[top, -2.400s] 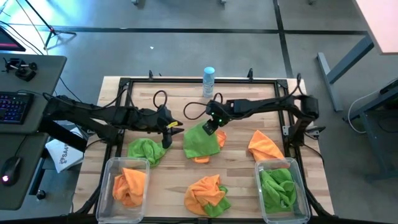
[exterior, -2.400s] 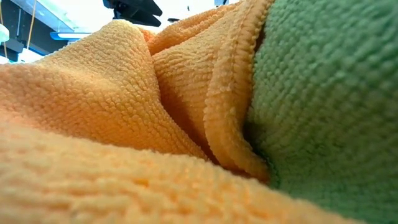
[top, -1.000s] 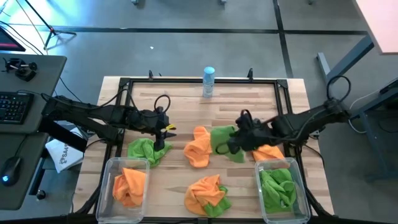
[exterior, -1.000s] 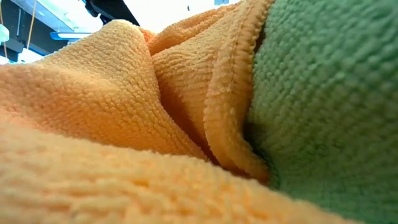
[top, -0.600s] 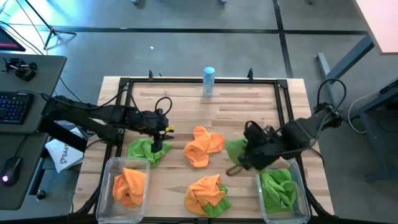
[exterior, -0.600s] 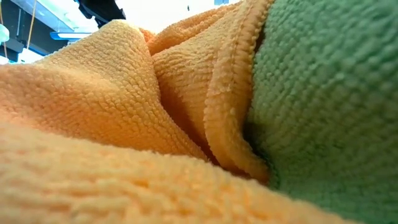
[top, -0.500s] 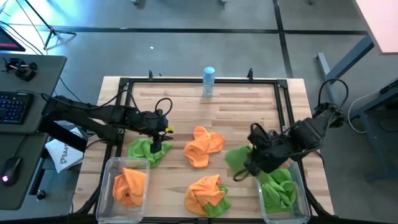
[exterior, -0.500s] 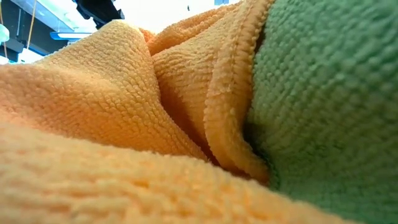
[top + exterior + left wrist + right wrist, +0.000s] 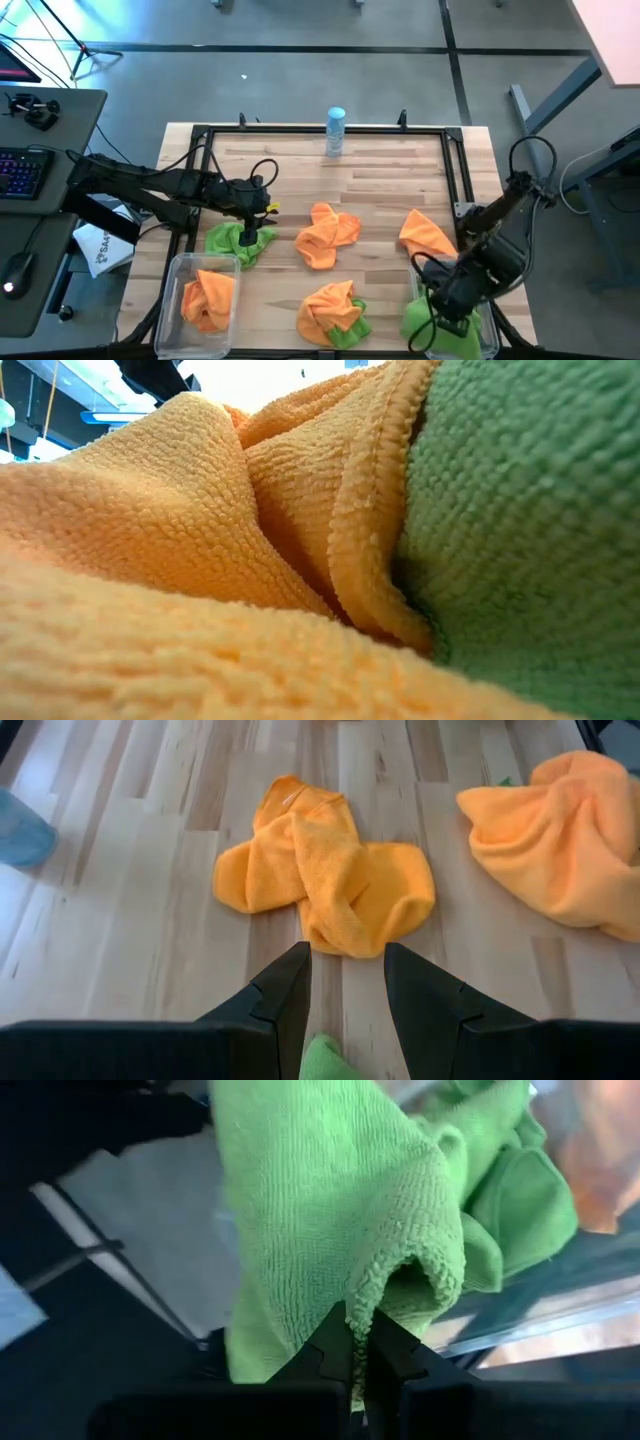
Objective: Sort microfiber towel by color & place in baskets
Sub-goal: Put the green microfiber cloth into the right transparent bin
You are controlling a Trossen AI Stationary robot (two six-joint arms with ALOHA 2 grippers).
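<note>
Your right gripper [image 9: 360, 1342] has its fingers pinched tight on a fold of a green cloth [image 9: 330, 1230], and in the high view that gripper [image 9: 447, 312] sits at the lower right of the frame, over the right tub [image 9: 487, 335], with the green cloth [image 9: 418, 318] hanging at the tub's left edge. Through the right wrist camera you can see more green cloth [image 9: 520, 1200] lying in the tub past the held one.

Your left gripper [image 9: 255, 228] is at the left of the table [image 9: 400, 170], over a crumpled green cloth [image 9: 228, 240]. From the left wrist camera its fingers [image 9: 285, 1000] stand apart with a bit of green cloth [image 9: 330, 1060] showing between them at the lower edge; you cannot tell from that whether they touch it. Ahead of them lies an orange cloth [image 9: 325, 880], with another orange one [image 9: 560, 840] at the upper right of that frame.

In the high view the orange cloth [image 9: 325, 235] is in the middle of the table, an orange-and-green pile [image 9: 335, 310] sits at the lower centre, and one more orange cloth [image 9: 425, 235] lies just above the right tub. The left tub [image 9: 180, 275] at the lower left holds an orange cloth [image 9: 207, 298]. A bottle [image 9: 335, 130] stands at the top centre, just inside the black frame [image 9: 300, 132].

The low camera is filled by orange cloth [image 9: 150, 560] and green cloth [image 9: 530, 530] pressed up against it.
</note>
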